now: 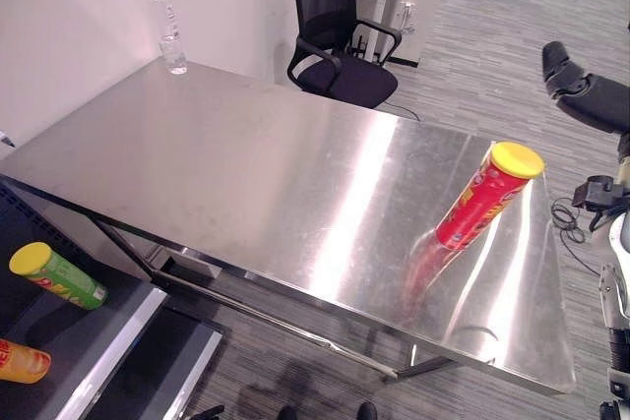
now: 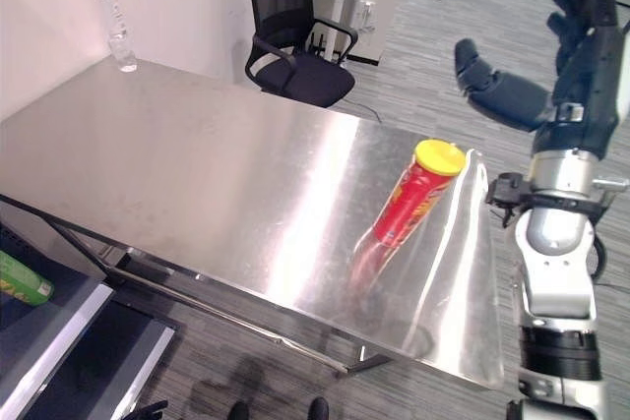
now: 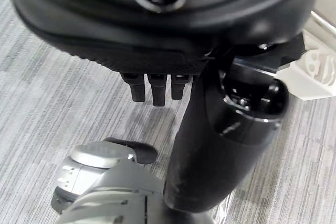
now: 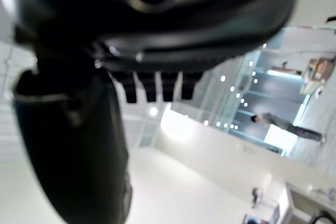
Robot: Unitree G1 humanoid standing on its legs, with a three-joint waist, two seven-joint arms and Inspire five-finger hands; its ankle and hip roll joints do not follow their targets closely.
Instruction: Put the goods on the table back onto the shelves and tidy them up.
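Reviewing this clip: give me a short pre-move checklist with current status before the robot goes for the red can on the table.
1. Red can standing upright on the steel table, yellow lid on: ok.
2. Right hand raised beside the table with fingers straight, holding nothing: ok.
3. Left hand free to help: ok, it hangs low over the floor, holding nothing.
4. Space around the can: ok, the water bottle stands at the far corner.
5. Room on the shelf: cannot tell; a green can and an orange can already stand there.

Steel table (image 1: 246, 174) w/ red can (image 1: 487, 194) (bottle (image 1: 167, 27) too)
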